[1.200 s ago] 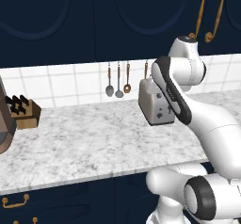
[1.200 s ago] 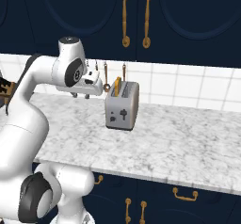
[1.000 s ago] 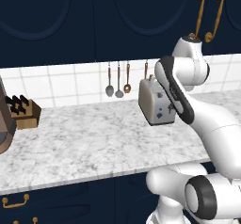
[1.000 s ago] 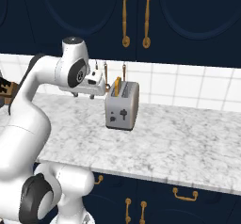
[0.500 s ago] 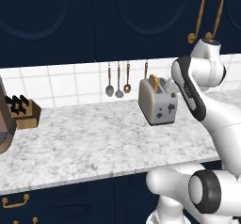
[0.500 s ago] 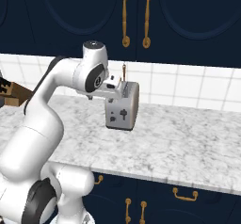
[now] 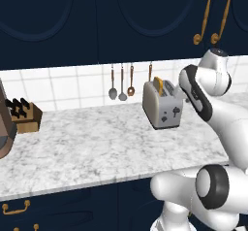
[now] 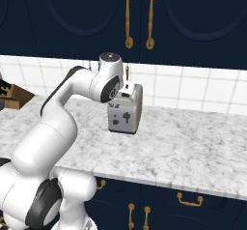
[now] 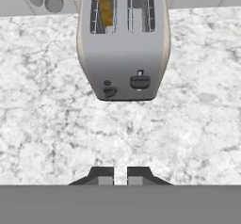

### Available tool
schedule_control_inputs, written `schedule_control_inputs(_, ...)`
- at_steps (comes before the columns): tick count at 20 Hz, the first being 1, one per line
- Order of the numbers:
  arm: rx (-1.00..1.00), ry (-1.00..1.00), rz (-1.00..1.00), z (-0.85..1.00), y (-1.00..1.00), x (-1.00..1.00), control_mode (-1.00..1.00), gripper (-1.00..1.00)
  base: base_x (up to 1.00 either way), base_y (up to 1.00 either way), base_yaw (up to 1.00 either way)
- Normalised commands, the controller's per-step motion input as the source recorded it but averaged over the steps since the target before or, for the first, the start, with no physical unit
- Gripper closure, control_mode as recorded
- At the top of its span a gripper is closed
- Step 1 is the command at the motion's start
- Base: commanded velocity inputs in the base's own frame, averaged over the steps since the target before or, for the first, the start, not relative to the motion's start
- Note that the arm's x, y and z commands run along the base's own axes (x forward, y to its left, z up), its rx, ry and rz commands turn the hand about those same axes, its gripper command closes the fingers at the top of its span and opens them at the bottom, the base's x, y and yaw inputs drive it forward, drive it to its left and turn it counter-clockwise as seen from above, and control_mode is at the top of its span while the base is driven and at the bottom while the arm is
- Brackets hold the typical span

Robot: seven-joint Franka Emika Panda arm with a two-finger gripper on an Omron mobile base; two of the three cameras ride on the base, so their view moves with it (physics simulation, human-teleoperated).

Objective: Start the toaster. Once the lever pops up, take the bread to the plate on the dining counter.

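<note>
Marbled bench under navy cabinets carries the toaster near its tiled back edge, bread standing in one slot. Just short of its knob end, the hand hangs clenched, grasping nothing.

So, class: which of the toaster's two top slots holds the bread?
In the hand view, the left slot of the toaster holds the bread; the right slot shows none.

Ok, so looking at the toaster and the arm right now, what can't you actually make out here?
- Tool: hand view, only its tips clear the bottom edge.
- Toaster: right base view, the arm covers its top.
- Bread: hand view, top cut off by the edge, bottom sunk in the slot.
- Hanging spoons: left base view, too small for detail.
</note>
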Motion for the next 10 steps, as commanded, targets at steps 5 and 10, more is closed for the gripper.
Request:
schedule_control_inputs(5, -0.01, -0.19, 0.0, -0.5, -0.19, 0.26, -1.0, 1.0, 0.0, 0.0, 0.0)
schedule_control_inputs(10, 0.0, -0.02, 0.0, -0.27, -0.1, 0.56, -1.0, 1.0, 0.0, 0.0, 0.0)
